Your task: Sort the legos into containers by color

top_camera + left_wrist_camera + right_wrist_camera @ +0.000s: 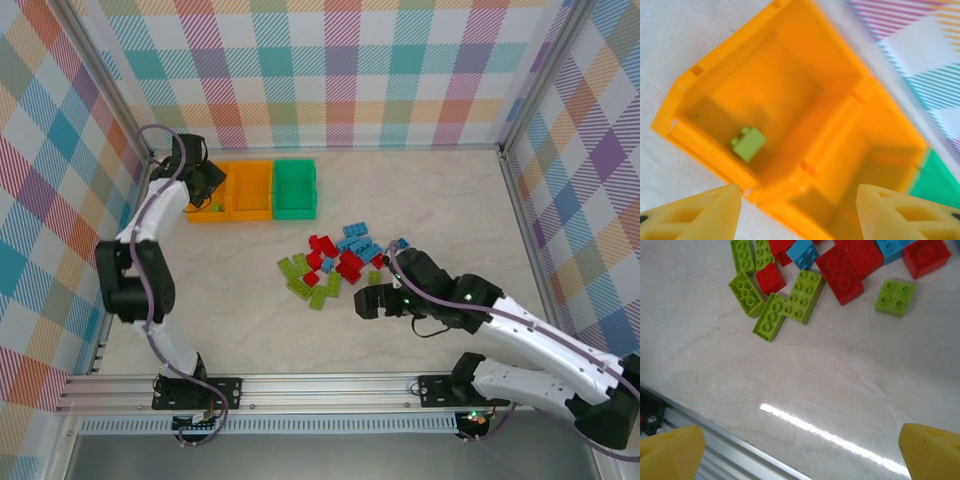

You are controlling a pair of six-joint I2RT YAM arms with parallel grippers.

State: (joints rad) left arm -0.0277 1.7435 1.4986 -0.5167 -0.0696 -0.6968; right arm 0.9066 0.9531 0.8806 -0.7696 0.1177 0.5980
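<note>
Top external view puts the three joined containers (270, 189) at the back, left of centre, and the heap of legos (335, 262) near the middle, apart, so most of the sorting looks undone. The step in hand seems a drop-off: one lime brick (748, 144) lies alone in the end orange bin (765, 85), and next likely comes another pick from the heap. The left gripper (797, 200) hovers over that bin, jaws apart and empty; the right gripper (800, 450) hangs wide open, empty, beside the heap.
</note>
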